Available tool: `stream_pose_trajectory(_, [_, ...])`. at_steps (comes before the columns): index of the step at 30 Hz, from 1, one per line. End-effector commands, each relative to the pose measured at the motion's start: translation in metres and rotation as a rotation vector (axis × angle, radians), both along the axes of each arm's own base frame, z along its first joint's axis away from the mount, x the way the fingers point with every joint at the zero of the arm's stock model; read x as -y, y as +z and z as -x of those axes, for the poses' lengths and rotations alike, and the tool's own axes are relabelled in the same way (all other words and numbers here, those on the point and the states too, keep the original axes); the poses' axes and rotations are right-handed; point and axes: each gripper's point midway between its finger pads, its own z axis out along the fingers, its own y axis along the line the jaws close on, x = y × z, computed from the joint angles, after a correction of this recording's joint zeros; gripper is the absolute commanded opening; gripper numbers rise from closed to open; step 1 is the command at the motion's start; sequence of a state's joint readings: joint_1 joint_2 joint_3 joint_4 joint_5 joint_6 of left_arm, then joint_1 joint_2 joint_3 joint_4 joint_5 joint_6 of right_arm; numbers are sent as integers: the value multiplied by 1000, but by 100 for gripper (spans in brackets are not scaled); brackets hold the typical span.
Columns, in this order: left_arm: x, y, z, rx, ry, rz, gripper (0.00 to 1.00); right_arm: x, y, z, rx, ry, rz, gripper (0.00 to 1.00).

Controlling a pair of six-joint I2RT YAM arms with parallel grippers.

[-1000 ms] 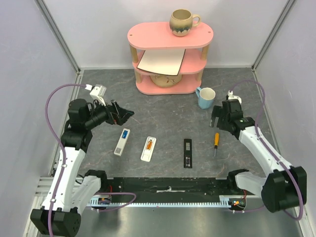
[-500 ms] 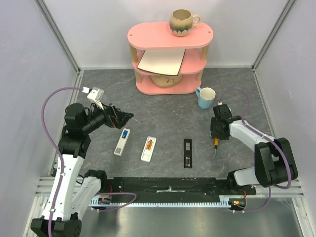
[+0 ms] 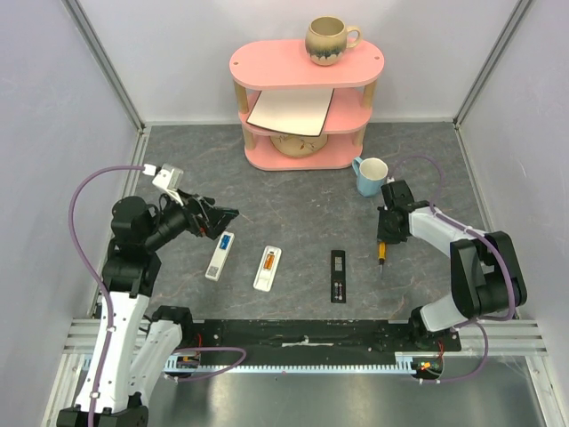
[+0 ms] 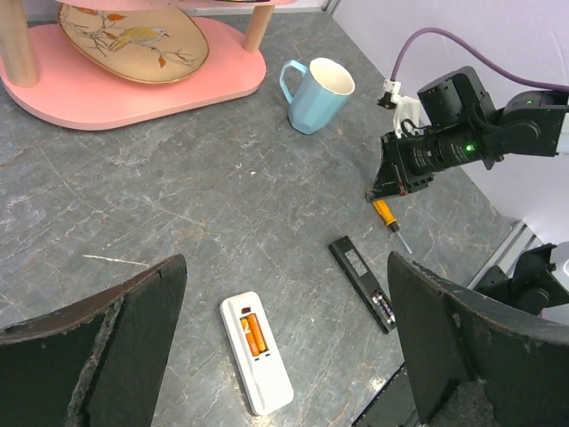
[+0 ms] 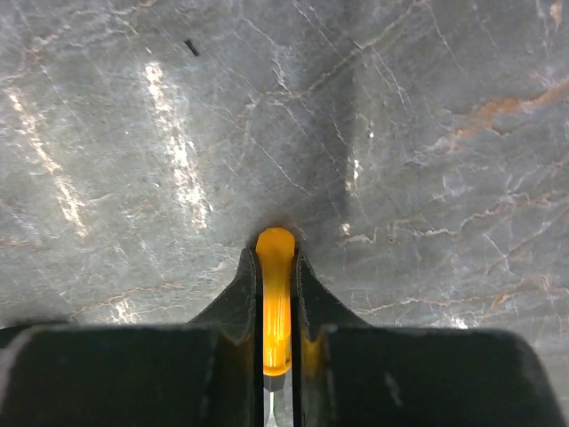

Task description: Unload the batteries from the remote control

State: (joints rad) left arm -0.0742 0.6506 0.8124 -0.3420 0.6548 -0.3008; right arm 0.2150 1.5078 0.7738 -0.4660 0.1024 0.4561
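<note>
Three remote controls lie face down in a row with their battery bays uncovered. The left white remote point(image 3: 217, 256) holds a blue battery point(image 3: 224, 241). The middle white remote point(image 3: 266, 268) point(image 4: 257, 365) holds two orange batteries point(image 4: 252, 334). The black remote point(image 3: 338, 276) point(image 4: 362, 281) shows cells at its near end point(image 4: 384, 307). My left gripper point(image 3: 217, 218) point(image 4: 284, 263) hangs open above the table, over the white remotes, with nothing in it. My right gripper point(image 3: 388, 233) point(image 5: 276, 256) is shut on the orange handle of a screwdriver point(image 5: 276, 307) point(image 3: 383, 253) that lies on the table.
A light-blue mug point(image 3: 371, 175) stands just behind the right gripper. A pink three-tier shelf point(image 3: 302, 107) at the back carries a brown mug point(image 3: 328, 39), a white board and a painted plate point(image 4: 133, 40). Walls close in both sides.
The right gripper dropped onto the screwdriver and closed on its handle. The left arm drifted slightly nearer and leftward, still open.
</note>
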Motion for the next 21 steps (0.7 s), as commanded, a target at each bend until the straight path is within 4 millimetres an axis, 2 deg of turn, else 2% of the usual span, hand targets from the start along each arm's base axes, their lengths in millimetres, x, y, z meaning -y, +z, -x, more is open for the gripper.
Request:
stream_pose_trajectory(1, [0,4,2,42,-13,-13,99,-12,-30,22,-93,43,-73,1])
stream_pose_trajectory(4, [3,-1,3,23,-32,-5,99,-26,-21,19,-51,75,-150,0])
stream_pose_trajectory(7, [10,-10,8,-14,-88,11,99,-38,10,9,58,99,-212,0])
stream_pose_trajectory(8, [11,-16,9,-37,-94,17,99,-44,32,4,135,109,-248,0])
stream_pose_trajectory(10, [12,-33,8,-104,-93,30,99,-50,57,1,223,113,-282,0])
stream_pose_trajectory(11, [14,-37,8,-134,-101,42,99,-55,85,-1,319,122,-326,0])
stream_pose_trajectory(13, [21,-40,10,-163,-126,54,99,-65,111,0,405,141,-376,0])
stream_pose_trajectory(14, [25,-39,9,-172,-136,70,99,-69,135,0,489,158,-409,0])
stream_pose_trajectory(17, [44,-36,11,-184,-179,77,99,-84,170,8,589,188,-502,0])
stream_pose_trajectory(20, [75,-40,12,-213,-237,56,99,-99,190,16,633,215,-569,0])
stream_pose_trajectory(21, [93,-38,19,-211,-281,43,99,-106,193,20,632,222,-594,0])
